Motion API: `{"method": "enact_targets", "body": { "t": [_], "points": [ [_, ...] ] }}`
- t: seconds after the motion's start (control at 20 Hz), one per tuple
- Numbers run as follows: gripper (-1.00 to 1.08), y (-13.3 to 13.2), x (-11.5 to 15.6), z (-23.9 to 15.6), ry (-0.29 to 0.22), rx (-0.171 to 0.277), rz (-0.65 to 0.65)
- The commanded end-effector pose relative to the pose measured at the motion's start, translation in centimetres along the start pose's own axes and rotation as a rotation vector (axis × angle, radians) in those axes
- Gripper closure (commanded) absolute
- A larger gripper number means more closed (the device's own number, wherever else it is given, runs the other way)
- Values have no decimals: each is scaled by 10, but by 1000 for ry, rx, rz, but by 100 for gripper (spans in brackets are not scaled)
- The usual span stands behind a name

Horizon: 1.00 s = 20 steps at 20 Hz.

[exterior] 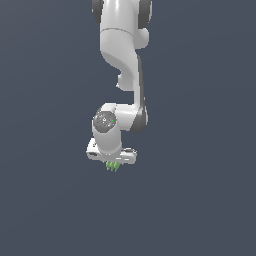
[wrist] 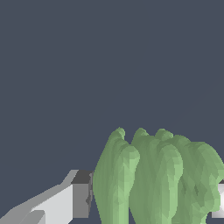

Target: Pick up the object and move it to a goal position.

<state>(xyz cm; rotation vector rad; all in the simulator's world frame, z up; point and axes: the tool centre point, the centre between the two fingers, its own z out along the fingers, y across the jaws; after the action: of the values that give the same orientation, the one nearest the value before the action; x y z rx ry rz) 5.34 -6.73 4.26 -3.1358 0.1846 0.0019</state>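
The object [exterior: 113,166] is a small light-green lumpy thing with ribbed ridges. In the exterior view it pokes out just below the white gripper [exterior: 114,162] at the end of the white arm. In the wrist view the object [wrist: 157,179] fills the space between the two fingers: one finger [wrist: 74,201] presses its one side, and the edge of the other finger [wrist: 220,201] shows at its other side. The gripper [wrist: 151,203] is shut on the object. The fingertips are hidden in the exterior view.
The white arm [exterior: 122,65] hangs down from the top of the exterior view. The surface [exterior: 200,200] around it is plain dark blue-grey. No other things show.
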Motion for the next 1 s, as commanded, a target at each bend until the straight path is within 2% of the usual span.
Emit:
{"method": "enact_targets", "body": {
  "t": [0.0,0.45,0.95],
  "points": [
    [108,2,-2,-5,1,0,0],
    [108,16,-19,-45,1,0,0],
    [108,46,-55,-130,1,1,1]
  ]
}}
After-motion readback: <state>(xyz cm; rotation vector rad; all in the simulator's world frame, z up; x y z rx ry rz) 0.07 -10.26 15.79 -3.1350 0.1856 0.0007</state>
